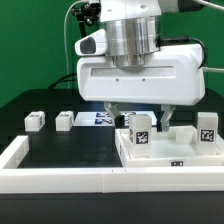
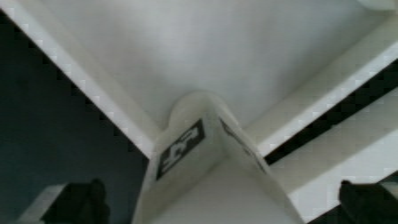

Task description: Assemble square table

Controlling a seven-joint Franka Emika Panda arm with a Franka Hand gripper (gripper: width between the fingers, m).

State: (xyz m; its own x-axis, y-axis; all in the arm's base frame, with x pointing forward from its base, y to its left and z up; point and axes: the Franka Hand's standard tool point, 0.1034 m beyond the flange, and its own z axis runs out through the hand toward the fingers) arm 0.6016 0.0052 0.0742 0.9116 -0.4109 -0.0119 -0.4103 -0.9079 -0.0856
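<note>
The white square tabletop (image 1: pixel 166 151) lies at the exterior view's right front. Two tagged white legs stand on it: one (image 1: pixel 140 131) near its left corner, one (image 1: pixel 207 128) at its right edge. My gripper (image 1: pixel 143 118) hangs open right over the left one, a dark finger on each side of it and not touching it. Two more legs (image 1: pixel 35 121) (image 1: pixel 65 120) sit loose on the black surface at the left. In the wrist view that leg (image 2: pixel 205 170) rises between my spread fingers (image 2: pixel 71 205), gripper (image 2: pixel 217 207), above the tabletop (image 2: pixel 196 50).
The marker board (image 1: pixel 98 118) lies behind the gripper on the black surface. A long white rail (image 1: pixel 60 184) borders the front edge and turns up the exterior view's left side (image 1: pixel 14 152). The gripper's wide white body hides the area behind the tabletop.
</note>
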